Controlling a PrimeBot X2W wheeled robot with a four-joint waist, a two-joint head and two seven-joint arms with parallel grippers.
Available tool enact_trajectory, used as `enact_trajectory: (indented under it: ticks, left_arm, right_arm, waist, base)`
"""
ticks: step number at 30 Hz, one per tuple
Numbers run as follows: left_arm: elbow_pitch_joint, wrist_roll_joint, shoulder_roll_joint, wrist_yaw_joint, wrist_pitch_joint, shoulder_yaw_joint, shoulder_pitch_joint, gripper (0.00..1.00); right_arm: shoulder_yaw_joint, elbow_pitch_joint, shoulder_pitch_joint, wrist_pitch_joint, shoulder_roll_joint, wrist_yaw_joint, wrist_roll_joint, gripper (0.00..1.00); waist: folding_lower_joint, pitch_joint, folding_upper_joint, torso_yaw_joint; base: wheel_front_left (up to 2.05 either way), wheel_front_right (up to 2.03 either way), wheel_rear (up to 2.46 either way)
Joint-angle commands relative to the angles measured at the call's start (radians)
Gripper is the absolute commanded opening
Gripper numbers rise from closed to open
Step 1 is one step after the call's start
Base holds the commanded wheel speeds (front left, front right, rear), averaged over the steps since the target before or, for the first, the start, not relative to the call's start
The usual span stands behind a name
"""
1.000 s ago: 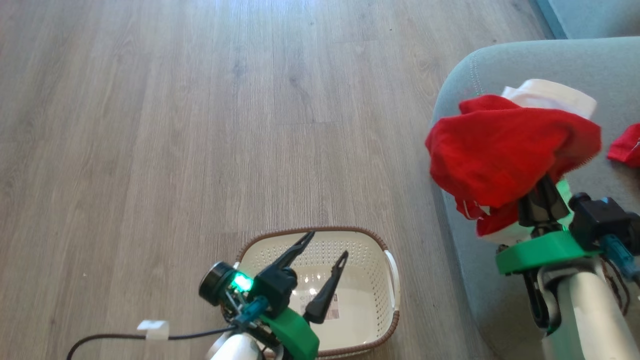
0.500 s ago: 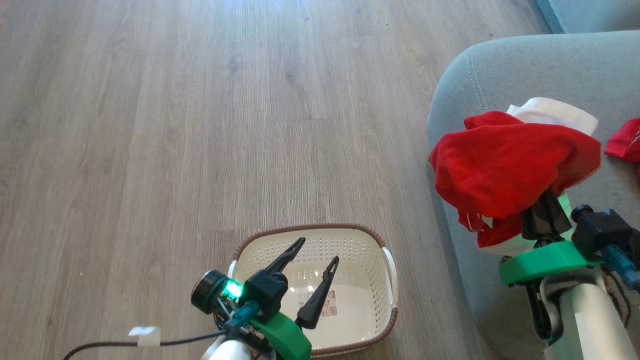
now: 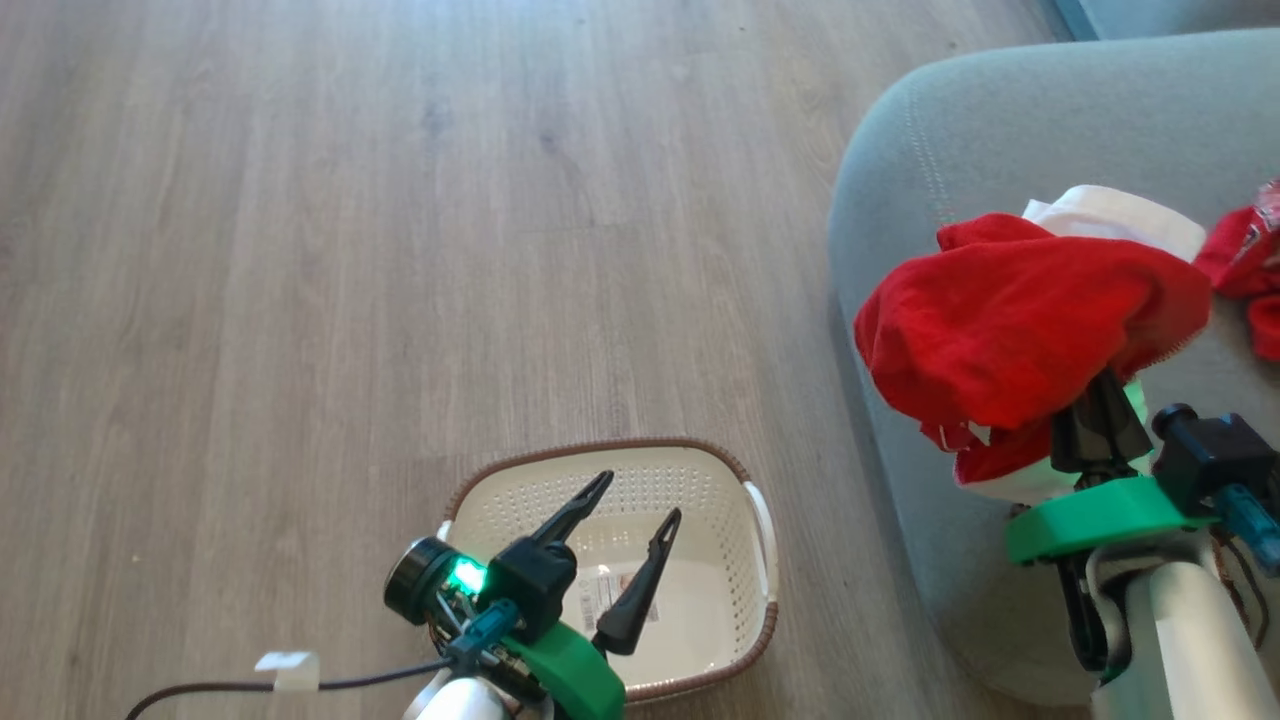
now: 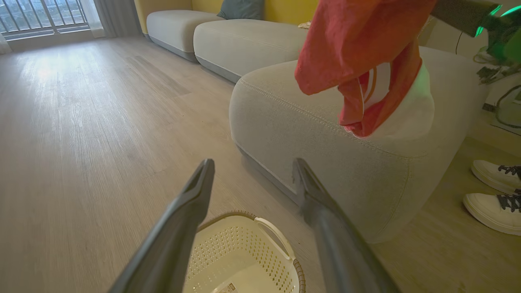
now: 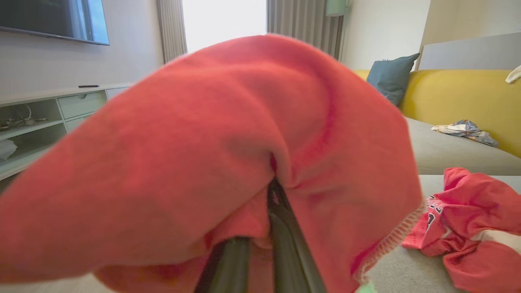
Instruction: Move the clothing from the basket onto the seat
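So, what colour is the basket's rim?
Brown rim on a cream basket; clearest in the head view.

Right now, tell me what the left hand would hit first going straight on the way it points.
Probably the side of the grey sofa seat, low down: the open left hand points at it over the basket. Depth is unclear.

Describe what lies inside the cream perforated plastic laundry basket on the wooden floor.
Inside the cream basket, a printed label sticker lies on the bottom; nothing else shows there. The open left hand hides part of the bottom.
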Motion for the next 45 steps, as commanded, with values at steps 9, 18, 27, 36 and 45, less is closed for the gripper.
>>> enact_trajectory:
  ticks: [9,18,27,36,45]
  left_arm:
    - [-0.054,0.009,-0.003,0.005,-0.005,0.015,-0.056,1.0]
    - [-0.071,0.019,-0.003,0.003,-0.005,-0.013,-0.079,1.0]
    - [-0.09,0.024,-0.003,0.0,-0.005,-0.033,-0.09,1.0]
    - [-0.111,0.007,-0.003,0.017,-0.005,-0.051,-0.084,1.0]
    - [-0.121,0.011,-0.003,0.019,-0.005,-0.041,-0.095,1.0]
  right_arm:
    - [-0.005,-0.058,-0.056,-0.006,0.004,0.0,-0.001,0.0]
    - [-0.034,-0.075,-0.066,-0.006,0.005,0.0,0.001,0.0]
    - [-0.049,-0.08,-0.064,-0.006,0.005,0.0,0.022,0.0]
    - [-0.052,-0.08,-0.058,-0.006,0.005,0.0,0.039,0.0]
    - [-0.049,-0.081,-0.06,-0.006,0.005,0.0,0.058,0.0]
  waist:
    - [0.0,0.034,0.0,-0.1]
    - [0.0,0.073,0.0,-0.222]
    - [0.0,0.102,0.0,-0.328]
    - [0.0,0.106,0.0,-0.404]
    - [0.0,0.117,0.0,-0.421]
  base:
    - [0.0,0.0,0.0]
    - [0.0,0.0,0.0]
    - [0.0,0.0,0.0]
    - [0.0,0.0,0.0]
    - [0.0,0.0,0.0]
